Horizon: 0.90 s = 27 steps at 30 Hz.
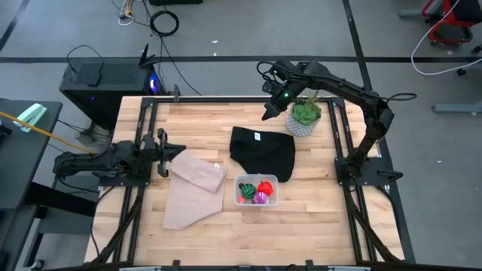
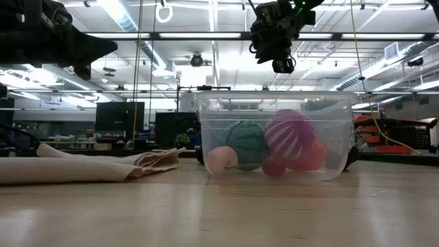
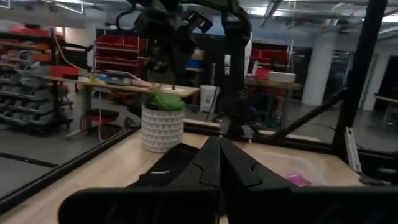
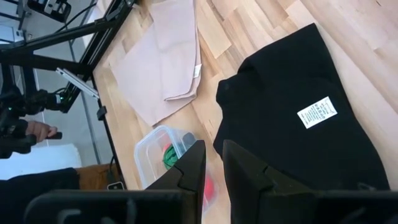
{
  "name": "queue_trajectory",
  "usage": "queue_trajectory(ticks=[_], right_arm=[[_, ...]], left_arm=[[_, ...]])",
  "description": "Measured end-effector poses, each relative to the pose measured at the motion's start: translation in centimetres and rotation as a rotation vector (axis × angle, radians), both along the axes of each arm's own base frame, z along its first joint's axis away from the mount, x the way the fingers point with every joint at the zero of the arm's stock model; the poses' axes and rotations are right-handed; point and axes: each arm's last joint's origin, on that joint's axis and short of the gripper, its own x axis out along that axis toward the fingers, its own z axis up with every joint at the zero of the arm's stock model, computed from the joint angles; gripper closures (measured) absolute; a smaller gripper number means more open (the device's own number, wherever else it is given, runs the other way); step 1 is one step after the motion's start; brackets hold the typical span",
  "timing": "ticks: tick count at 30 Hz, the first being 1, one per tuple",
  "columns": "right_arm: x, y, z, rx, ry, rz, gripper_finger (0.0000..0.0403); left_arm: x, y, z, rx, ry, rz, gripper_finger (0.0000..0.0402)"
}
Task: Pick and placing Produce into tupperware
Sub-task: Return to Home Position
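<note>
Seen from above, more than three pieces lie inside the tupperware (image 1: 256, 178), among them the red piece (image 1: 265, 187), the green striped ball (image 1: 246, 191) and the purple ball (image 1: 260, 198). My right fingers (image 1: 271, 113) hang well apart from it, beyond the black cloth (image 1: 263, 150) and just beside the plant (image 1: 305, 114). My left fingers (image 1: 166, 148) sit at the near end of the beige cloth (image 1: 192, 188), with the tupperware off ahead of them. I see no produce loose on the desk (image 1: 316, 218).

At desk height, the tupperware (image 2: 339, 137) stands flat. The green striped ball (image 2: 245, 144) and the purple ball (image 2: 290, 134) press together inside it, and the red piece (image 2: 312, 156) sits low beside the purple one. My right fingers (image 2: 281, 65) hang high above the rim, carrying nothing.

Past my left wrist, the left fingers (image 3: 219, 162) are pressed together and empty. The black cloth (image 3: 177, 165) lies just ahead of them and the plant (image 3: 163, 121) stands farther on.

Past my right wrist, the right fingers (image 4: 193, 168) leave only a narrow gap and grip nothing. Far beneath them sits the tupperware (image 4: 149, 149), with the green striped ball (image 4: 169, 155) by one finger and the red piece (image 4: 208, 186) showing through the gap.

I judge the placing finished. What remains is to draw both arms to rest.
</note>
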Motion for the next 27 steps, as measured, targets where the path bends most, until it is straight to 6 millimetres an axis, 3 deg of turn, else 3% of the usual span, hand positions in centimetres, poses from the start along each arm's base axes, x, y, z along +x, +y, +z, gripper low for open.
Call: queue_trajectory(ticks=[10, 22, 27], right_arm=[[0.0, 0.0, 0.0, -0.004, -0.002, 0.005, 0.0341], [0.1, -0.1, 0.1, -0.027, -0.022, 0.021, 0.0342], [-0.5, 0.3, 0.9, -0.071, -0.055, 0.051, 0.0393]], left_arm=[[0.2, -0.5, -1.1, 0.001, 0.108, -0.165, 0.04], [0.2, -0.5, -1.2, -0.003, 0.124, -0.181, 0.0401], [0.2, -0.5, -1.2, -0.055, 0.119, -0.186, 0.0398]])
